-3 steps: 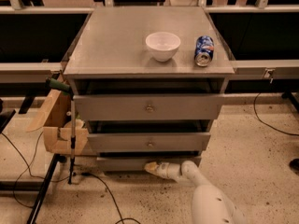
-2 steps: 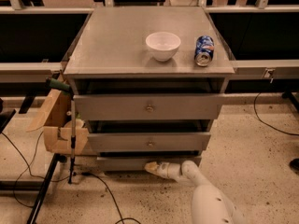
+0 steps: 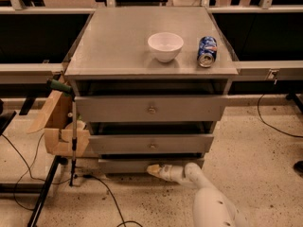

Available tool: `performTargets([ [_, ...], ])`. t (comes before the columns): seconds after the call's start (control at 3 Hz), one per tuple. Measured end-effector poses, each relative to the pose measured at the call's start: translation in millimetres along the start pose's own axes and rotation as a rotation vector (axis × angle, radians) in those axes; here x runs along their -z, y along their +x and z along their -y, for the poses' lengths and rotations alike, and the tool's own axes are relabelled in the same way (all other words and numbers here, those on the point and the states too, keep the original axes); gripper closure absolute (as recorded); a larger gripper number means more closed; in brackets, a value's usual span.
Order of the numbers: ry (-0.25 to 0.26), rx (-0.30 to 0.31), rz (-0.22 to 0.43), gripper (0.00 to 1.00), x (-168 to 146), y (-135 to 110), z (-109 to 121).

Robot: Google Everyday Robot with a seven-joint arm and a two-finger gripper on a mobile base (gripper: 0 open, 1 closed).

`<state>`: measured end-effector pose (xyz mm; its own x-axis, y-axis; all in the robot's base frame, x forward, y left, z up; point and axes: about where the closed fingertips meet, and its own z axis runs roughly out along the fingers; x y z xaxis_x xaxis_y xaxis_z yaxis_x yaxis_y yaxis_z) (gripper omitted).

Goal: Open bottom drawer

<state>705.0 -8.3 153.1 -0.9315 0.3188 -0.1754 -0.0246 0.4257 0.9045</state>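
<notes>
The grey cabinet has three drawer fronts stacked under its top. The bottom drawer [image 3: 124, 165] is the narrowest front, low near the floor, with its centre covered by my hand. My gripper [image 3: 152, 170] reaches in from the lower right on a white arm [image 3: 208, 202], its pale tip right at the middle of that front where the knob sits. The knob itself is hidden behind the tip. The middle drawer [image 3: 151, 144] and top drawer [image 3: 150, 109] show their small round knobs.
A white bowl [image 3: 165, 46] and a blue can [image 3: 207, 51] lying on its side rest on the cabinet top [image 3: 118, 46]. A cardboard box [image 3: 59, 126] and a green-handled clamp stand to the left. Black cables run over the speckled floor.
</notes>
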Motion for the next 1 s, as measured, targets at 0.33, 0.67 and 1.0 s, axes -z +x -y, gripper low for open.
performTargets([
  [0.33,0.001,-0.004,-0.018,1.00,-2,7,2],
  [0.67,0.003,-0.025,-0.083,1.00,-9,35,9],
  [1.0,0.004,-0.033,-0.105,1.00,-11,44,11],
])
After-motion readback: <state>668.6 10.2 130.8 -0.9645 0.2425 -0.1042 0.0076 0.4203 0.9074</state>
